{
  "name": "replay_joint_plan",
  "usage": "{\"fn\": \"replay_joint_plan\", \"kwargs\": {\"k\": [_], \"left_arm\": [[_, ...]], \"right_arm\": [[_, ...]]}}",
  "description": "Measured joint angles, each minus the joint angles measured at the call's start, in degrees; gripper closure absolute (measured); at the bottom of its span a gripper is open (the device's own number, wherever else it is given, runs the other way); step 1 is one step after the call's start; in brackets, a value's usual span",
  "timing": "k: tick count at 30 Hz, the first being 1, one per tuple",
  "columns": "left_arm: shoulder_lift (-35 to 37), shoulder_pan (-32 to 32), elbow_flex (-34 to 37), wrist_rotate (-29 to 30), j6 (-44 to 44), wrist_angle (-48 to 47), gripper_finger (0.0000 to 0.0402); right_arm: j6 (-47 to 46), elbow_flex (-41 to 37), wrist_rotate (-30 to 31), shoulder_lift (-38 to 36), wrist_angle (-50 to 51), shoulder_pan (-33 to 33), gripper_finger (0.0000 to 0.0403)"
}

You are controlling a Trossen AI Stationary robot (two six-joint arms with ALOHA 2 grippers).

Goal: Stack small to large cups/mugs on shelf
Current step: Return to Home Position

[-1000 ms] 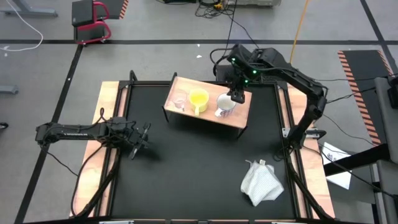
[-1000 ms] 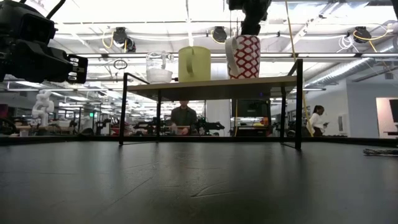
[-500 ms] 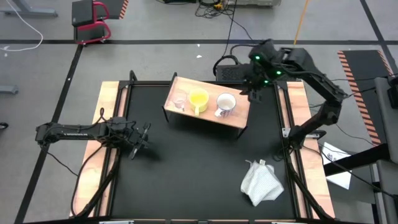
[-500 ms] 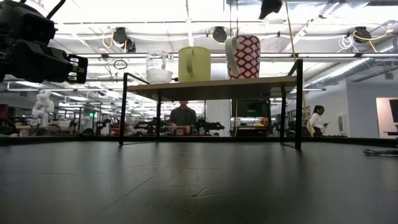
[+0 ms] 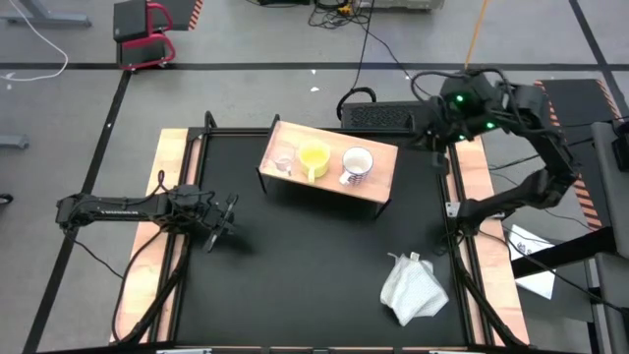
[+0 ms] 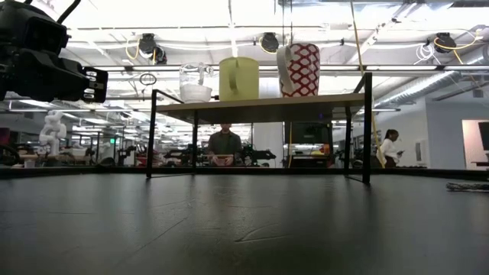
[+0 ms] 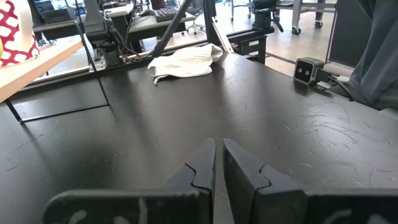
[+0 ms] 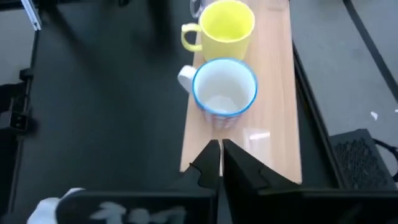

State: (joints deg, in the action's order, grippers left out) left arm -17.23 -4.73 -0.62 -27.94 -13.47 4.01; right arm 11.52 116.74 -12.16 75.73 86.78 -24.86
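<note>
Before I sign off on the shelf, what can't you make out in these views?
Glass cup: cut off by the right wrist view's top edge; too faint in the high view to trace its rim.
Patterned mug: cropped by the left wrist view's edge.
Right hand, beyond the shelf's right end: outside the low view's frame.
Left hand, waiting at the table's left: fingers too small in the high view.

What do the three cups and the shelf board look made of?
Small cup: clear glass, see-through.
Yellow mug: likely glazed ceramic, opaque and smooth.
Patterned mug: likely glazed ceramic, white with red print.
Shelf: pale wood-look board, possibly laminate, on thin dark legs, probably metal.
</note>
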Motion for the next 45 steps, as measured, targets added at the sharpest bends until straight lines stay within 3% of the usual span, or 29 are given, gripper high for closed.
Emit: {"fn": "replay_joint_plan", "kwargs": {"k": [4, 12, 20, 28, 45], "left_arm": [[0.0, 0.0, 0.0, 0.0, 0.0, 0.0, 0.0369], [0.0, 0.0, 0.0, 0.0, 0.0, 0.0, 0.0369], [0.0, 0.0, 0.0, 0.0, 0.1, 0.0, 0.0369], [0.0, 0.0, 0.0, 0.0, 0.0, 0.0, 0.0369], [0.0, 0.0, 0.0, 0.0, 0.5, 0.0, 0.0369]], "right_arm": [[-1.7, -4.7, 0.0, -4.0, -0.5, 0.7, 0.0401], [-2.5, -27.3, -3.2, -18.9, -13.2, 1.4, 0.0402], [-3.6, -43.4, -6.5, -31.6, -23.9, 1.4, 0.0403], [-7.7, -56.0, -9.3, -40.9, -29.3, 1.4, 0.0403], [-13.9, -80.2, -10.4, -58.1, -55.6, 8.0, 0.0403]]}}
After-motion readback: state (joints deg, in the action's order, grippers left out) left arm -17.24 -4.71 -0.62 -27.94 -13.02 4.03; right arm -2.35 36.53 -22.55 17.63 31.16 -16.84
